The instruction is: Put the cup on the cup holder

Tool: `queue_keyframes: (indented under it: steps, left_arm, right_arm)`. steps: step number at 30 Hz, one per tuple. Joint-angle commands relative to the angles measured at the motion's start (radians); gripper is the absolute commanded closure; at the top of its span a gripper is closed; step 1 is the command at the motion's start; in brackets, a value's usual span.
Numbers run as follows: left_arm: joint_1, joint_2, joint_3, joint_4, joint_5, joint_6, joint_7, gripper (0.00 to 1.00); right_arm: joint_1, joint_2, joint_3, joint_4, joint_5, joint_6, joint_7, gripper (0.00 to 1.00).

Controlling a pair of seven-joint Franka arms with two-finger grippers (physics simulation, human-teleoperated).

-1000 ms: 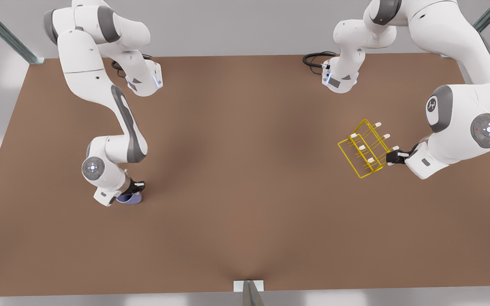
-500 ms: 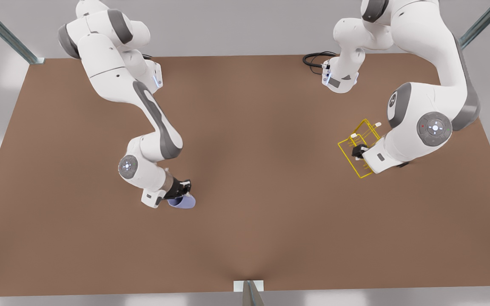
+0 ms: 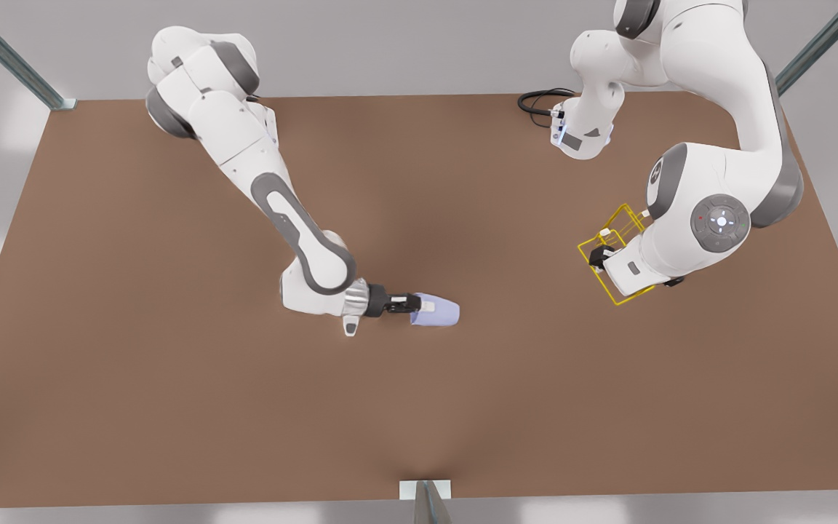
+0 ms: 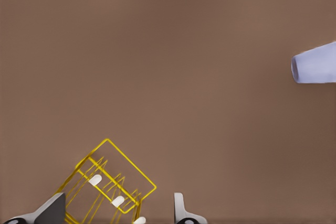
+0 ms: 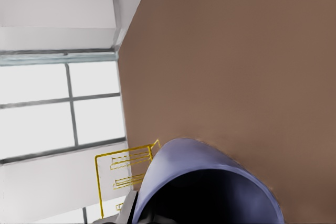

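The lavender-blue cup hangs sideways above the table's middle, its base pointing to the front view's right. My right gripper is shut on its rim, and the cup's dark opening looms close in the right wrist view. The yellow wire cup holder stands on the table at the front view's right, partly hidden by the left arm. My left gripper hovers over it, open, and the holder sits between its fingers. From there the cup appears far off. The holder also shows beyond the cup.
A black cable loops by the arm base at the table's far edge. Metal posts stand at the far corners and a bracket at the near edge. Bare brown table lies between cup and holder.
The right arm has swung the cup from the front view's left toward the middle and tipped it sideways. The left gripper has moved from the holder's right edge to above it.
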Motion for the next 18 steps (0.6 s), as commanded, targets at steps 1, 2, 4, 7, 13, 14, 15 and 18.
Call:
queue_keyframes:
  steps: [1,2,4,7,13,14,15,18]
  left_arm:
    - [0.000,0.000,0.001,0.000,0.002,-0.004,-0.001,0.00]
    - [0.000,0.000,0.001,0.000,0.002,-0.004,-0.001,0.00]
    - [0.000,0.002,0.001,0.000,0.002,-0.004,-0.003,0.00]
    - [0.000,0.005,0.001,0.000,0.003,-0.004,-0.003,0.00]
    - [0.000,0.011,0.001,0.000,0.003,-0.002,-0.003,0.00]
    - [0.000,0.012,0.001,0.000,0.003,-0.002,-0.003,0.00]
    - [0.000,0.014,0.001,0.000,0.003,-0.002,-0.003,0.00]
    - [0.000,0.015,0.001,0.000,0.006,-0.002,-0.003,0.00]
  right_arm:
    - [0.002,0.035,0.029,0.005,0.200,-0.009,-0.605,0.79]
    - [0.002,0.043,0.030,0.014,0.215,-0.034,-0.625,0.79]
    - [0.002,0.066,0.029,0.009,0.226,-0.074,-0.665,0.79]
    - [0.037,0.157,0.032,0.090,0.230,-0.067,-0.679,0.79]
    - [0.066,0.223,0.025,0.158,0.264,-0.074,-0.743,0.79]
    - [0.065,0.227,0.024,0.159,0.261,-0.074,-0.738,0.66]
    - [0.059,0.232,0.024,0.159,0.261,-0.074,-0.734,0.47]
    - [0.060,0.238,0.019,0.158,0.253,-0.061,-0.743,0.19]
